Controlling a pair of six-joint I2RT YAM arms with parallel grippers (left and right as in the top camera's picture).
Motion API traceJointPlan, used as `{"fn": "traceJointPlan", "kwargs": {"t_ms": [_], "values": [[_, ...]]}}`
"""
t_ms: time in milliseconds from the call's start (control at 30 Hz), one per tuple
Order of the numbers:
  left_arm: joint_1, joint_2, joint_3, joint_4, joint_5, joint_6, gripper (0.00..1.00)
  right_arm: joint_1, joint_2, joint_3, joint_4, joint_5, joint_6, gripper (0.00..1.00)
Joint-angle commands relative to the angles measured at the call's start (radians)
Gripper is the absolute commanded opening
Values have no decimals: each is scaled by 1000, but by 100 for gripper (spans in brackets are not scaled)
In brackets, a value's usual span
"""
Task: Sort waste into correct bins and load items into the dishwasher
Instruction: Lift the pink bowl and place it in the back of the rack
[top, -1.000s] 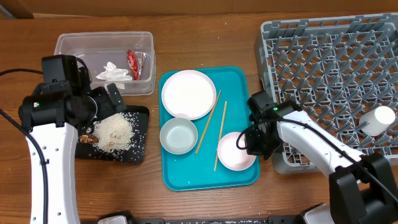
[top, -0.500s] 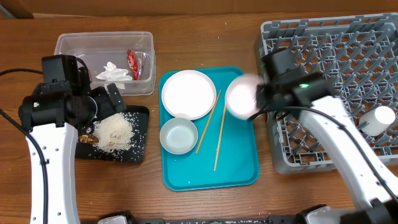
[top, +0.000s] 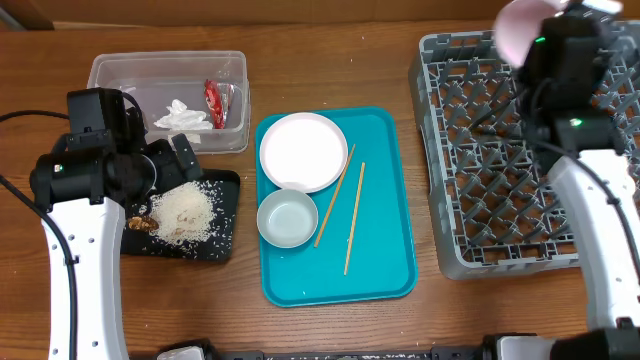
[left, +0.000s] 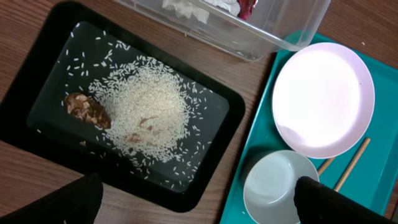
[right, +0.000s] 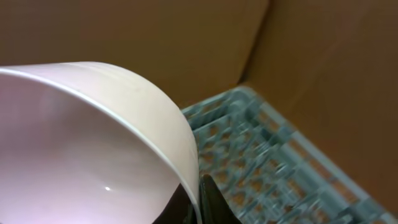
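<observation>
Pinkish bowl (top: 518, 25) hangs in my right gripper (right: 195, 200), which is clamped on its rim. The bowl is tipped on edge above the far side of the grey dish rack (top: 500, 160), and the rack stands just right of the teal tray (top: 385, 255).

On the teal tray, the white plate (top: 303, 150) lies in the far left corner. The second bowl (top: 287, 217) sits upright right against the plate's near edge. The two chopsticks (top: 354, 215) lie lengthwise along the tray's middle, one close beside the plate.

Left of the teal tray I see the black tray (top: 228, 190), with the rice (top: 185, 208) heaped in it and the brown scrap (top: 140, 222) at the heap's left edge. Beyond that, off the teal tray's far left corner, the clear tub (top: 165, 65) holds the red wrapper (top: 214, 103) and the white tissue (top: 183, 115).

My left gripper (left: 198, 186) hovers over the black tray with its fingers spread wide and nothing between them.
</observation>
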Motion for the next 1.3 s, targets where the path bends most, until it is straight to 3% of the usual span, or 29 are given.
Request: {"fn": "traceJointPlan", "kwargs": {"t_ms": [0, 133, 300, 433, 767, 1033, 1167, 1267], "values": [[4, 2, 14, 0, -3, -6, 100, -97, 48, 19, 115, 71, -146, 4], [4, 2, 14, 0, -3, -6, 100, -168, 128, 19, 267, 240, -237, 4], [4, 2, 14, 0, -3, -6, 100, -233, 307, 19, 552, 515, -475, 4], [4, 2, 14, 0, -3, -6, 100, -265, 435, 19, 682, 614, -564, 4], [4, 2, 14, 0, -3, -6, 100, -264, 587, 14, 654, 650, -497, 4], [4, 2, 14, 0, -3, -6, 100, -226, 587, 5, 318, 559, -170, 4], [4, 2, 14, 0, -3, -6, 100, -197, 587, 5, 245, 552, -116, 4], [4, 2, 14, 0, -3, -6, 100, -175, 587, 5, 228, 553, -117, 22]]}}
